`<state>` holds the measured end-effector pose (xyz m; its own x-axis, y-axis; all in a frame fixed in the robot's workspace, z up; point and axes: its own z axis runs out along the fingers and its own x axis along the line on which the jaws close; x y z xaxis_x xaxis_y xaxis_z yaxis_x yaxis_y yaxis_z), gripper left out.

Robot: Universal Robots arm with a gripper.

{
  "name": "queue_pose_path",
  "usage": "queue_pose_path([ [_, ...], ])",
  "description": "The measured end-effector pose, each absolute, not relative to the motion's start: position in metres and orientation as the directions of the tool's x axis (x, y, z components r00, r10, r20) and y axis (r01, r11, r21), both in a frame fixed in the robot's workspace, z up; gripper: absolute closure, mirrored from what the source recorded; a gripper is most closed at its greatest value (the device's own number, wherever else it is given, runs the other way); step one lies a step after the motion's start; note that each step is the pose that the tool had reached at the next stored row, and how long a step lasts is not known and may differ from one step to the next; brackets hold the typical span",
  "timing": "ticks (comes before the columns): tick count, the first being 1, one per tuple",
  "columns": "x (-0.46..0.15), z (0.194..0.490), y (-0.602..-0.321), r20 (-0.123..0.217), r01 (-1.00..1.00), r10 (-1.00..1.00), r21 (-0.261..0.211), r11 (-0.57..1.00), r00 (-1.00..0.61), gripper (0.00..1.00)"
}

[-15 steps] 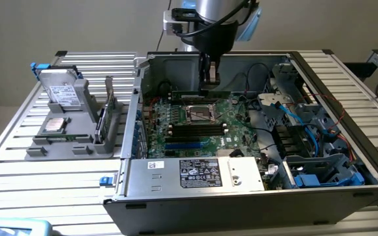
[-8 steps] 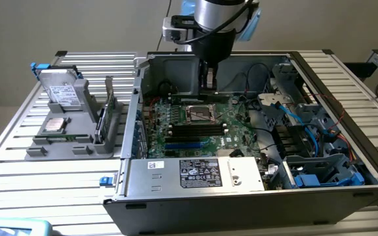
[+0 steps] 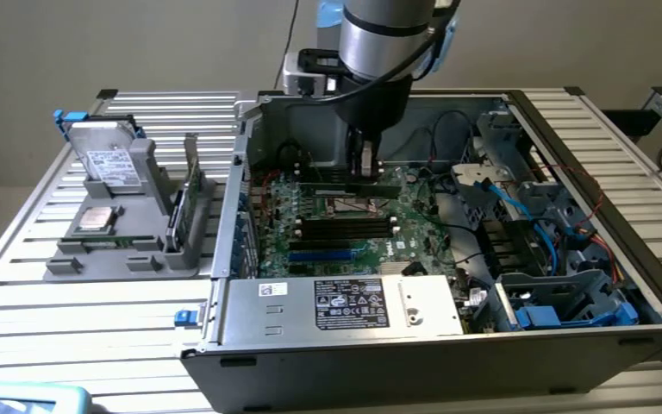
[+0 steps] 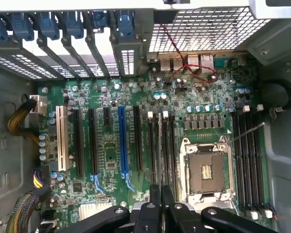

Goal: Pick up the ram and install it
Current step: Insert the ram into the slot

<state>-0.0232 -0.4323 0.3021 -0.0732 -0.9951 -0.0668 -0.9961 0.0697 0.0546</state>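
The pick-up is looking done: the end effector [image 3: 365,166] is reaching down inside the open computer case [image 3: 308,349] and its fingers are sitting close together, pinching the ram [image 3: 350,185] by its upper edge. In the exterior view the green stick is lying level under the fingers, held above the board in line with the memory slots on the near side of the CPU socket [image 3: 346,205].

From the wrist view, the end effector [image 4: 161,191] is looking straight down the ram [image 4: 160,145], which is showing edge-on as a thin line running along the dark slots just beside the CPU socket [image 4: 207,170] on the motherboard [image 4: 106,160]. It is lining up with that bank, but it is still hovering over the slots. So the install is looking unfinished: nothing is showing the stick pressed home, and the grip is on.

Out on the bench [image 3: 90,302], the grey parts holder [image 3: 124,254] is carrying the other components.
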Motion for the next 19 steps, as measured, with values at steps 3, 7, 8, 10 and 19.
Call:
queue_pose_path([
  [3,-0.023,0.298,-0.432,-0.067,-0.998,-0.998,0.055,0.019,-0.023,0.87],
  [7,-0.023,0.295,-0.432,-0.065,-0.998,-0.998,0.054,-0.025,0.021,0.87],
  [8,-0.023,0.295,-0.431,-0.065,-0.998,-0.998,0.054,-0.025,0.021,0.87],
  [10,-0.023,0.294,-0.428,-0.065,-0.998,-0.998,0.054,-0.025,0.021,0.87],
  [19,-0.023,0.279,-0.424,-0.065,-0.998,-0.998,0.054,-0.024,0.021,0.87],
])
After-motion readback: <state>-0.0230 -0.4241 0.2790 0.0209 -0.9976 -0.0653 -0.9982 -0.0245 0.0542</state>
